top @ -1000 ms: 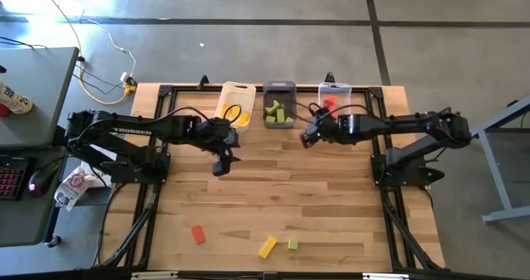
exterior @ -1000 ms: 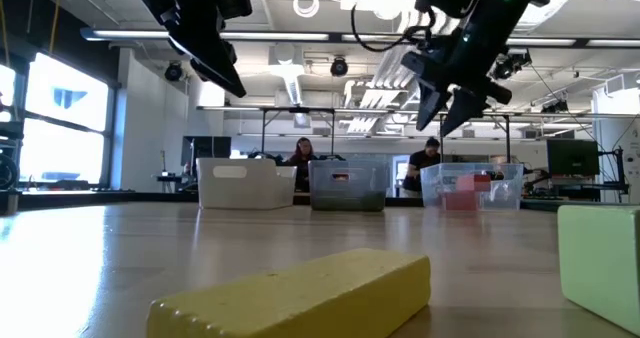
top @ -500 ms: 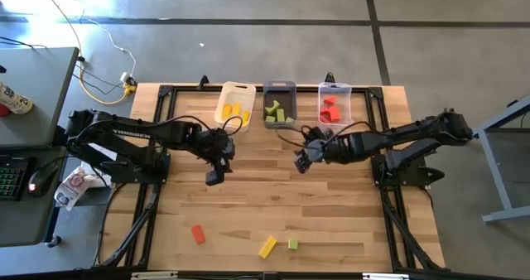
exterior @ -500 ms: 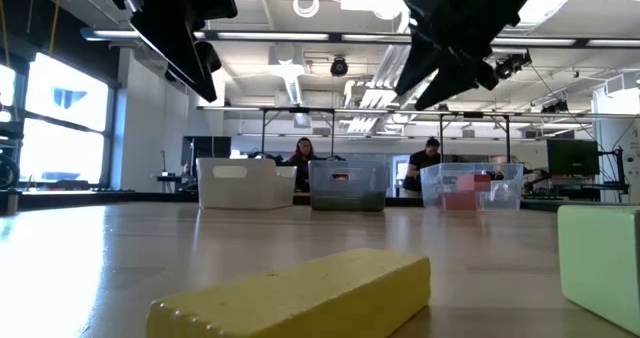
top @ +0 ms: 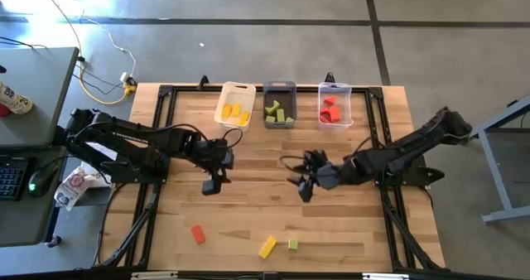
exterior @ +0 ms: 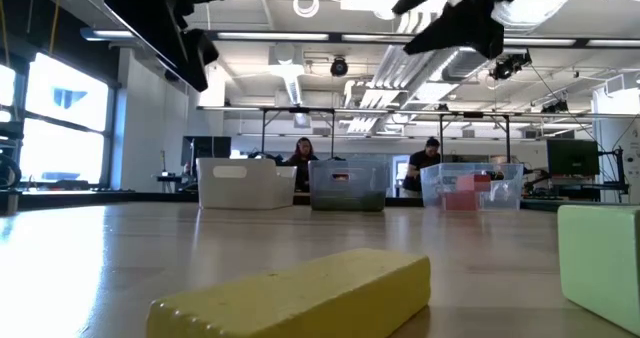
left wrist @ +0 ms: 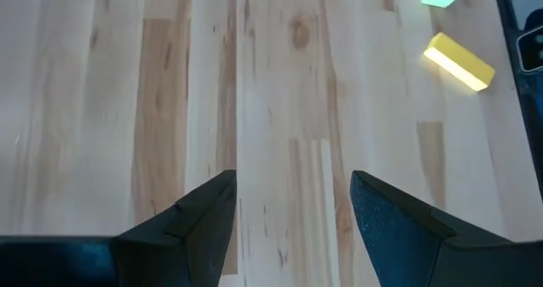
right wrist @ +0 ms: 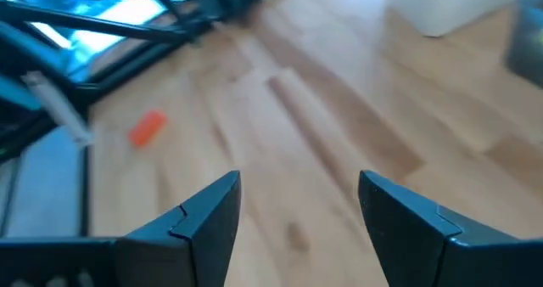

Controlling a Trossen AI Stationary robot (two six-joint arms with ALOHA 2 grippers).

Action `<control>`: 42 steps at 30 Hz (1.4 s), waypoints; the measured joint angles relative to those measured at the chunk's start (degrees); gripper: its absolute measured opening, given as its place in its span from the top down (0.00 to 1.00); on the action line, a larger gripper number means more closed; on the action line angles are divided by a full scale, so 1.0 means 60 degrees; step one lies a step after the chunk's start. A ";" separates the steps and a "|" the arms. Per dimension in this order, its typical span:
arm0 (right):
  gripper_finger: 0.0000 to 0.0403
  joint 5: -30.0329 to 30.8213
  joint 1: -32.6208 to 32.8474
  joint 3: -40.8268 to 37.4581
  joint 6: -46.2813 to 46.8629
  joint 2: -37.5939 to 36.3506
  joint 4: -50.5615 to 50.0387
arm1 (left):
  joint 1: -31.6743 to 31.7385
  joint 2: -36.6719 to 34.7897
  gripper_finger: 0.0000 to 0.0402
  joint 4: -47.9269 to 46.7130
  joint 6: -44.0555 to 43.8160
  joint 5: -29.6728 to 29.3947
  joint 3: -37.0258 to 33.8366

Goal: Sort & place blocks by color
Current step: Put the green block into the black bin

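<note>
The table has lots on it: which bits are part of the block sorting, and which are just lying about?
Job:
red block
yellow block
green block
white bin, grey bin, clear bin

Lying about:
cable on the floor
keyboard on the side desk

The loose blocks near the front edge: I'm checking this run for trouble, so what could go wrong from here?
The yellow block and green block lie close together, so open jaws reaching for one may nudge the other. All three, with the red block, sit near the table's front edge and could be pushed off.
</note>
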 joint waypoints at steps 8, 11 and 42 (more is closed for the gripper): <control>0.44 0.0613 0.1217 0.0000 -0.0662 0.0572 0.1959 | -0.0043 0.0000 0.46 0.0342 0.0022 -0.0004 0.0000; 0.44 0.0777 0.1499 0.0000 -0.1023 0.0791 0.2788 | -0.0042 0.0000 0.46 0.0514 0.0026 -0.0004 0.0000; 0.44 -0.1014 0.1419 0.1473 -0.4606 0.0974 0.3564 | 0.0059 0.0000 0.46 0.0370 -0.0808 -0.0007 0.0000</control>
